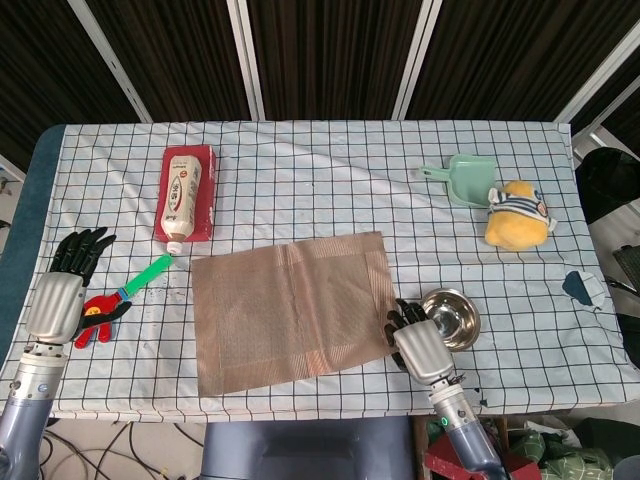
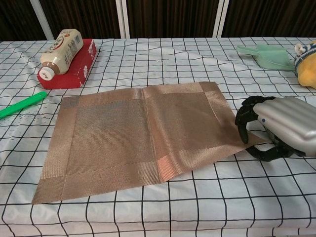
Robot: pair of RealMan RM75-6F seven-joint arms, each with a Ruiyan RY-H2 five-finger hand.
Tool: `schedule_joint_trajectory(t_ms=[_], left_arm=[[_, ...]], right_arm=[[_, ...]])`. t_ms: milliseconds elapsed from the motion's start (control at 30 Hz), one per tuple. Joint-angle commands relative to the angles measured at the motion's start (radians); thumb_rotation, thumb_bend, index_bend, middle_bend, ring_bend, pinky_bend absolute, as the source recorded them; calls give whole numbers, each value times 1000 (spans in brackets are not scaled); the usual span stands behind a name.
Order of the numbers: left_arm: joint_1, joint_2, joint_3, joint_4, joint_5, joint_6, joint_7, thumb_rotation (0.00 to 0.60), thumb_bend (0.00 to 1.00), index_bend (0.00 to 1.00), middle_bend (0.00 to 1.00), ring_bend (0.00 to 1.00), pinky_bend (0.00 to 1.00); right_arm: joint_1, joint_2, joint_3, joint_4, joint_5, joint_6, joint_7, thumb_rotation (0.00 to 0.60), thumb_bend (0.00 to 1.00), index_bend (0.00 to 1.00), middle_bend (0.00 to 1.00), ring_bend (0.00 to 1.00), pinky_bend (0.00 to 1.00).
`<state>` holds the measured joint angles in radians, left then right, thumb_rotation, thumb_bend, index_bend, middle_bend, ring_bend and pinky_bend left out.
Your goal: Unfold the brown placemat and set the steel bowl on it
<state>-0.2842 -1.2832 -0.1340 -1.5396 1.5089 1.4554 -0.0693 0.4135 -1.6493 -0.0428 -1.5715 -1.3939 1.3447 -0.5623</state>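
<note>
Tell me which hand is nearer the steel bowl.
Right. The right hand sits just beside the steel bowl, at the brown placemat near corner, pinching it. The left hand is across the table, beyond the placemat's far side.

Illumination is bright, even and overhead in both views, with soft short shadows under the right hand [image 2: 276, 129] at the right of the frame, a mild sheen along the brown placemat [image 2: 133, 136] crease, sharp focus on the table [image 1: 300, 170], and dark, underexposed panels across the top.
</note>
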Motion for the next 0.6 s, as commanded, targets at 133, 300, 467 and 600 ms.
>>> schedule_joint_trajectory(t_ms=[133,300,467,600], left_arm=[[0,2,0,-2,1,1,-5,600,60,112,47,1,0],[1,4,1,-4,4,4,-9,600,60,112,47,1,0],[1,6,1,-6,3,4,-15,600,60,112,46,1,0],[0,7,2,-7,3,3,-17,600,60,112,47,1,0]], right_arm=[[-14,-13,-18,-16,-18,-3,-25,600,453,683,309,124,191],[-27,-25,-25,-27,-16,-12,-44,600,455,683,310,124,191],[-38,-31,-32,-41,-23,-18,-58,600,463,684,311,124,191],[-46,-33,-43,-57,-32,-20,-74,600,464,685,311,124,191]])
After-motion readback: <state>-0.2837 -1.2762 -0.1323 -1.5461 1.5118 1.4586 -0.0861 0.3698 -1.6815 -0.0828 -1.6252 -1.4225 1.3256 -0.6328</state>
